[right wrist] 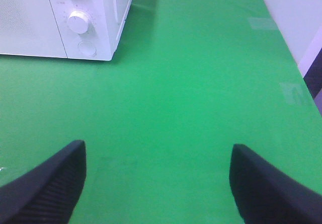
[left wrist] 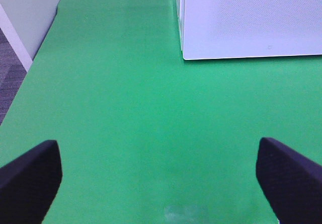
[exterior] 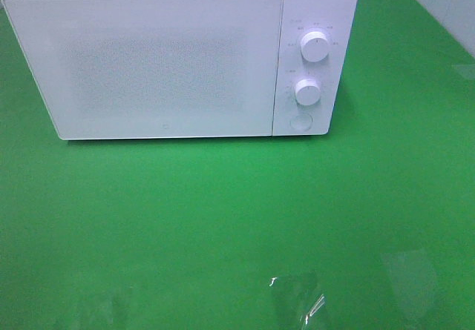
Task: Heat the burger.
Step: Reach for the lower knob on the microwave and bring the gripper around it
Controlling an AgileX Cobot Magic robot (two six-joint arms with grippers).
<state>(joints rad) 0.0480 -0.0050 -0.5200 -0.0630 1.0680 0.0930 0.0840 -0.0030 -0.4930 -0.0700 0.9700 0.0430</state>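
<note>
Where the left end effector (left wrist: pixel 158 156) hangs: over bare green bench (left wrist: pixel 126 108), its two dark fingers (left wrist: pixel 30 178) spread wide with nothing between them. Only the fingertips show; the rest is cut off at the frame edge.
Microwave (exterior: pixel 171 63): white, standing at 11 o'clock on the bench in the high view, its top edge cropped.
Door (exterior: pixel 148 63): shut. Its pale dotted panel is too milky to see through, so the inside is hidden.
Burger: it shows in none of the three views, so neither its place nor its look can be told.
Controls: an upper dial (exterior: pixel 315 47), a lower dial (exterior: pixel 307 91) and a round button (exterior: pixel 300 120) at 6 o'clock of them, all on the door's 3 o'clock side. The print around the dials is too small to read.
Right end effector (right wrist: pixel 157 153): fingers (right wrist: pixel 50 183) well apart over bare bench, clamped on nothing.
Clear glossy patches (exterior: pixel 297 300): at 5 o'clock on the bench; what they are is hard to make out.
</note>
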